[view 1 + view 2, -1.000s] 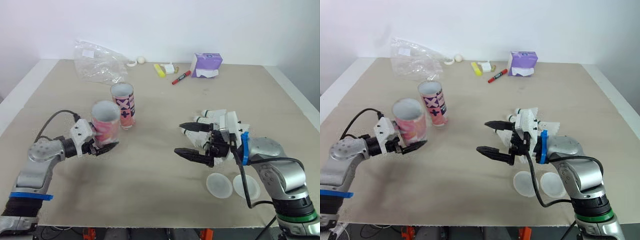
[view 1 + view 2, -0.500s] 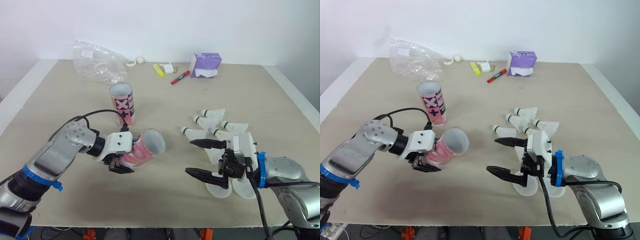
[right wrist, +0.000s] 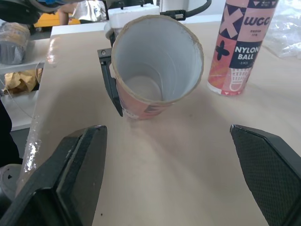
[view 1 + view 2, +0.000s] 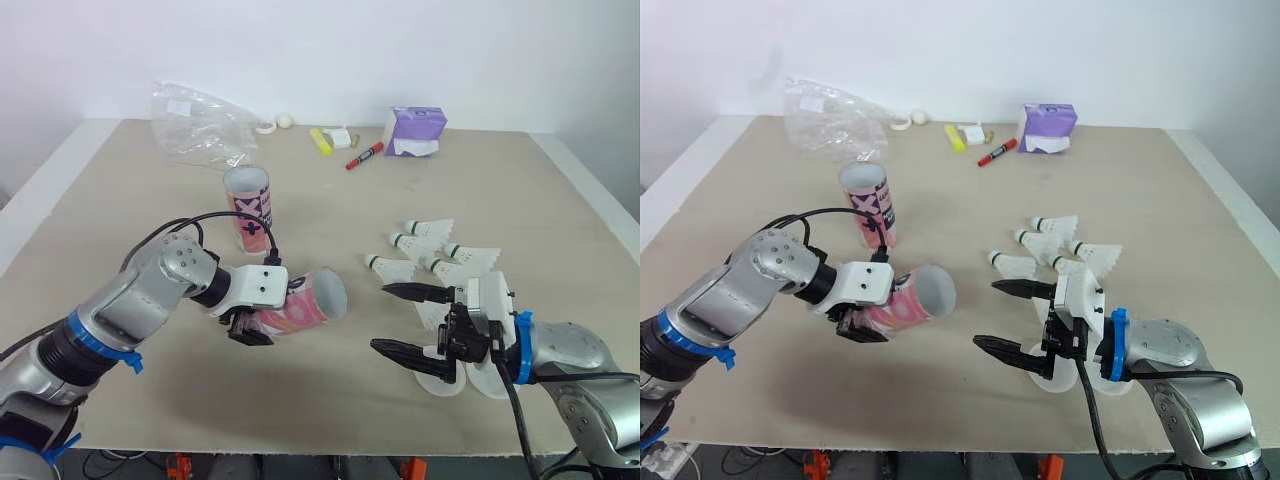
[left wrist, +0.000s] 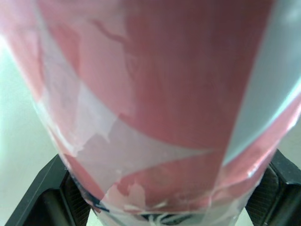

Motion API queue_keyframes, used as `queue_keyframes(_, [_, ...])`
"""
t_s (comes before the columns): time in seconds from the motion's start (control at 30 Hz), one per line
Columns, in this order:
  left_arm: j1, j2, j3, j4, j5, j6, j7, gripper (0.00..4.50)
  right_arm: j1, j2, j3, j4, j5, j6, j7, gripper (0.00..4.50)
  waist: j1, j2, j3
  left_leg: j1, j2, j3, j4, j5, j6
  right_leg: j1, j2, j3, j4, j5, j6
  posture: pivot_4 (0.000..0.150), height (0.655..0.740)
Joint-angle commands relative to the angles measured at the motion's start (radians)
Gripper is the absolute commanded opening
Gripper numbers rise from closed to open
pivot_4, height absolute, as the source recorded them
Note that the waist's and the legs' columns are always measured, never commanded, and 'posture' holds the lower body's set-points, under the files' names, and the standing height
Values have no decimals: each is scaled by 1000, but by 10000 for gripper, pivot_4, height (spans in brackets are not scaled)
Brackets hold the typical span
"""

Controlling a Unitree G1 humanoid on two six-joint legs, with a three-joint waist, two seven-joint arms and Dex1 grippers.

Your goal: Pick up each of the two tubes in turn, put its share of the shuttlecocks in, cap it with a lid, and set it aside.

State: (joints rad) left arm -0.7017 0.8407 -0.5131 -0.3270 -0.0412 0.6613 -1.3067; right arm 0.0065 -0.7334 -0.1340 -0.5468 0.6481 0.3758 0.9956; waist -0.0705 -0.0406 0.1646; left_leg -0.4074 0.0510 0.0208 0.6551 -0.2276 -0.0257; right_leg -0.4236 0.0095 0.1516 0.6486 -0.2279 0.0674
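My left gripper point(image 4: 252, 320) is around a pink and white tube point(image 4: 305, 304), held on its side just above the table with its open mouth point(image 3: 157, 59) facing my right gripper. The tube's wall point(image 5: 155, 94) sits between the black fingers. A second pink tube point(image 4: 249, 208) stands upright further back. My right gripper point(image 4: 402, 321) is open and empty, low over the table, pointing at the held tube. Several white shuttlecocks point(image 4: 430, 255) lie just behind it. Two round translucent lids point(image 4: 440, 372) lie partly under the right gripper.
At the table's far edge are a crumpled clear plastic bag point(image 4: 195, 125), a purple tissue pack point(image 4: 414, 130), a red marker point(image 4: 363, 155), a yellow highlighter point(image 4: 320, 141) and small white items point(image 4: 284, 120).
The left arm swung the tube from upright at the left to lying sideways near the table's middle, mouth toward the right gripper. The right gripper drew back and lowered over the lids.
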Motion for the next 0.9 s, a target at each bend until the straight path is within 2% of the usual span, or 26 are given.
queue_keyframes(0.03, [-9, -14, -22, -16, 15, 14, 0, 38285, 5, 4, -67, -50, 57, 27, -52, 45000, 2, 0, 0, 0, 0, 0, 0, 0, 0, 0, 0, 0, 0, 0, 0, 1500, 7400])
queue_keyframes(0.17, [-15, -26, -27, -9, 21, 18, -1, 38285, 60, 8, -170, -80, 95, 68, -145, 45000, 9, 0, 0, 0, -1, -1, 0, 0, 0, 1, 0, 0, 0, 0, 1, 1500, 7400])
queue_keyframes(0.27, [-26, -38, -29, 7, 29, 16, -3, 38285, 168, 18, -270, -154, 124, 124, -242, 45000, 24, 1, 0, 0, -1, -2, 0, 0, 0, 1, 0, 0, 0, -1, 0, 1500, 7400])
queue_keyframes(0.37, [-32, -44, -32, 24, 37, 9, -5, 38285, 317, 69, -342, -271, 121, 187, -395, 45000, 29, 1, -1, -1, -2, -4, 0, 0, 0, 1, 0, -1, 0, -3, 0, 1500, 7400])
queue_keyframes(0.47, [-31, -45, -33, 35, 39, 3, -7, 38285, 364, 133, -359, -337, 107, 236, -560, 45000, 26, 3, -2, -1, -2, -4, 0, 0, 0, 2, 0, -1, 1, -3, 0, 1500, 7400])
queue_keyframes(0.67, [-32, -54, -35, 52, 43, -1, -10, 38285, 411, 234, -295, -451, 26, 316, -802, 45000, 23, 5, -3, 0, -2, -5, 1, 2, 1, 2, 0, -1, 1, 0, -2, 1500, 7400])
queue_keyframes(0.9, [-40, -75, -35, 77, 50, -13, -7, 38285, 372, 324, -126, -488, 2, 431, -986, 45000, 24, 6, -6, -1, -3, -6, 1, 2, 1, 2, -1, -1, 0, -1, -1, 1500, 7400])
